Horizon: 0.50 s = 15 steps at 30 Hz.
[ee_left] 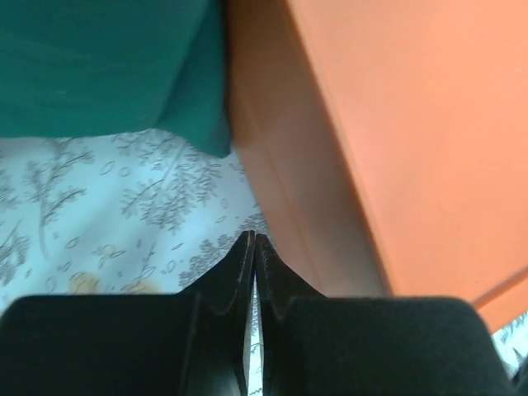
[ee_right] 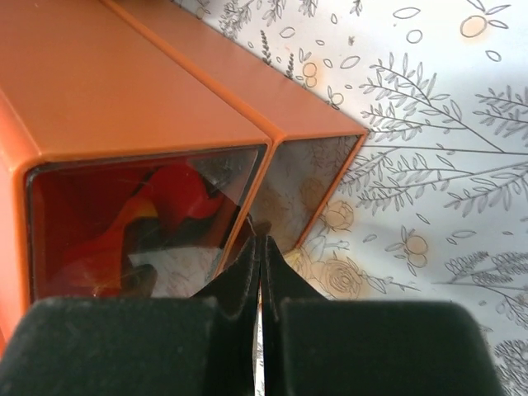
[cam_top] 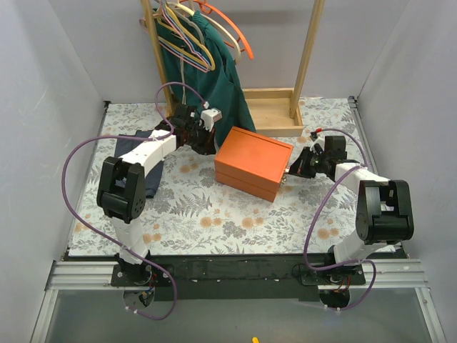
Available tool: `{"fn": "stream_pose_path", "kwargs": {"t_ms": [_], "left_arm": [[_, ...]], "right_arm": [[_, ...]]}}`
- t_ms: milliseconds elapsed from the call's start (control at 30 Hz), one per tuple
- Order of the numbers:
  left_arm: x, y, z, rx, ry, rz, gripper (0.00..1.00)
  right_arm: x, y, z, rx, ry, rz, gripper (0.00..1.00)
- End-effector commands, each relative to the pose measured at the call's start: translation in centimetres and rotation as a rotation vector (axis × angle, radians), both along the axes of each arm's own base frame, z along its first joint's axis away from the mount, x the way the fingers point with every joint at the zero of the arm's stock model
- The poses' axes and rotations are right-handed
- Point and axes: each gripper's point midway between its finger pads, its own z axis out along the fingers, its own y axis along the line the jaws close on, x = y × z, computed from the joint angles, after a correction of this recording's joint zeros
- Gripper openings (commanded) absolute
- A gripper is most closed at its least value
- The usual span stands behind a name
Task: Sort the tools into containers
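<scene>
Nearest the overhead camera, at 6 o'clock, runs the black mounting rail [cam_top: 235,270] that carries both arms. Beyond it spreads the flower-printed counter [cam_top: 214,214]. At the counter's centre lies the flat rectangular orange box [cam_top: 253,161], set askew. The left claw [cam_top: 208,145] is close against the box's 9 o'clock end, its jaws pressed together with nothing in them. The right claw [cam_top: 291,170] is at the box's 3 o'clock end, likewise closed and empty. At 12 o'clock stands a pale wooden clothes rack [cam_top: 308,57] with coloured plastic hangers [cam_top: 189,36] and a dark green garment [cam_top: 207,71]. A dark blue cloth [cam_top: 136,150] lies at 9 o'clock beneath the left arm.

From the left wrist, the black fingers [ee_left: 223,289] meet at 6 o'clock with nothing between them. The orange box fills the view from 12 to 4 o'clock, and its side wall is just beside the tips; contact cannot be judged. The green garment hangs at 10 o'clock, its hem down on the counter.

From the right wrist, the closed black fingers [ee_right: 239,272] rise from 6 o'clock. Their tips are at the orange divider between two drawer ends. The clear plastic drawer front [ee_right: 99,247] at 9 o'clock shows a red-and-black tool [ee_right: 177,194] inside, blurred by the plastic. The second clear drawer front [ee_right: 305,181], at 1 o'clock, shows only flower-print reflections. Whether the tips touch the box is unclear.
</scene>
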Motion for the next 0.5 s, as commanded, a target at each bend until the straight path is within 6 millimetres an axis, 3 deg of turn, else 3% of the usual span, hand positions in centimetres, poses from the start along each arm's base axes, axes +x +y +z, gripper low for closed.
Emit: {"fn": "stream_pose_path", "kwargs": {"t_ms": [0, 33, 100, 133, 167, 200, 267, 300, 333, 367, 467], "left_arm": [[1.6, 1.6, 5.1, 0.025, -0.158, 0.125, 0.00], [2.3, 2.4, 6.3, 0.042, -0.209, 0.176, 0.00], [2.9, 3.2, 7.6, 0.047, -0.244, 0.233, 0.00], [3.4, 3.9, 8.1, 0.065, -0.269, 0.274, 0.09], [3.4, 4.0, 9.5, 0.055, -0.297, 0.286, 0.18], [3.4, 4.3, 10.3, 0.055, -0.320, 0.289, 0.35], [2.8, 4.6, 12.5, 0.036, -0.367, 0.295, 0.58], [2.2, 4.8, 12.2, 0.038, -0.363, 0.295, 0.75], [1.9, 4.9, 13.0, 0.021, -0.387, 0.298, 0.98], [0.8, 4.9, 14.1, -0.003, -0.409, 0.282, 0.98], [-1.4, 5.1, 12.6, -0.010, -0.382, 0.256, 0.98]], "right_arm": [[0.7, -1.0, 2.8, -0.081, -0.105, 0.009, 0.07], [0.6, -1.6, 3.7, -0.108, -0.135, 0.002, 0.17], [0.0, -3.5, 3.2, -0.207, -0.129, -0.022, 0.31], [-0.4, -4.0, 3.5, -0.236, -0.140, -0.028, 0.42], [-0.4, -5.1, 3.4, -0.293, -0.150, -0.048, 0.45], [-1.0, -5.7, 3.3, -0.343, -0.151, -0.032, 0.49], [-1.3, -7.0, 4.3, -0.416, -0.196, -0.052, 0.76], [-1.5, -7.5, 5.1, -0.448, -0.225, -0.063, 0.91], [-2.0, -7.9, 5.2, -0.473, -0.217, -0.072, 0.99], [-2.0, -9.3, 5.4, -0.533, -0.207, -0.120, 0.99], [-2.9, -12.1, 6.4, -0.642, -0.172, -0.243, 0.99]]}}
